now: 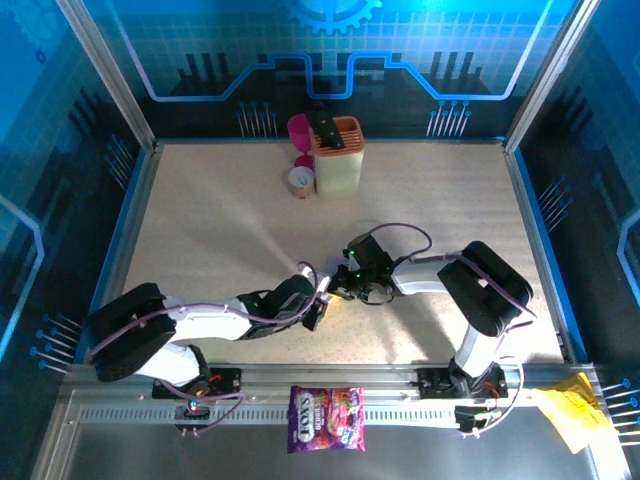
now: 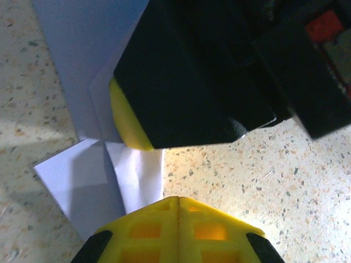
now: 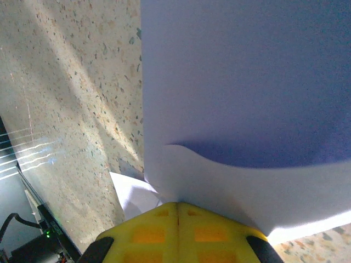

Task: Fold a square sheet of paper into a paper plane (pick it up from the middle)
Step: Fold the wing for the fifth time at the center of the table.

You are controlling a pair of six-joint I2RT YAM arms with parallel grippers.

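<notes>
left gripper (image 2: 178, 201): its two yellow ribbed fingers are pressing together with no gap, and the tips are sitting at the near edge of the paper. Whether a layer is pinched cannot be told.
right gripper (image 3: 177, 207): its jaws are likewise closing tight, and the tips are meeting the sheet's lower flap. Any grasp is unclear.
square sheet of paper (image 3: 247, 82): it is lying mid-table between the two grippers. It is thin, smooth, pale lilac and partly folded.
left wrist view: this is showing small angular flaps meeting at a crease. One yellow finger of the right gripper is resting on the paper under its black body.
right wrist view: this is showing a curling flap shading a broad flat layer beneath it.
top view: two arms are converging over the speckled beige table (image 1: 200, 230).
far edge: one cream-and-orange holder (image 1: 338, 158), one pink cup (image 1: 299, 130) and one small brown can (image 1: 299, 182) are standing together.
near rail: one purple-pink sweets bag (image 1: 326, 418) and one yellow crumpled paper (image 1: 570, 412) are lying well apart.
</notes>
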